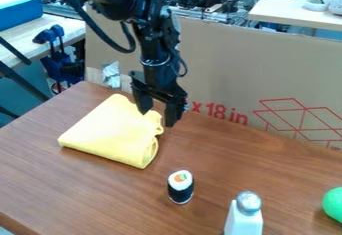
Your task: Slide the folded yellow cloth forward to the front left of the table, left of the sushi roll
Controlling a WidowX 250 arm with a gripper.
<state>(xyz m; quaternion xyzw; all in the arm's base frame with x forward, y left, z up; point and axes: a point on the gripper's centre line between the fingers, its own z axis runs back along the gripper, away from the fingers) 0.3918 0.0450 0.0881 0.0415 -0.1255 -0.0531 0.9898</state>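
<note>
Over the far left part of the brown table (220,154), as the camera looked down on it, my black claw (157,119) hung with its fingers pointing down. They stood well apart, with a clear gap between them, and I had hold of nothing. Nearest to me was a folded yellow cloth (110,131), lying to the left and nearer the camera. Its right edge, with the rounded folds, showed between and just beside my fingertips; whether I touched it, I could not tell. A sushi roll (180,188) stood upright nearer the camera, well apart from both me and the cloth. To its right and closer still to the camera stood a white shaker (244,219) with a silvery top. Something round and green (334,204) sat at the right edge of the view. Behind me rose a cardboard sheet (230,74) with red print.
</note>
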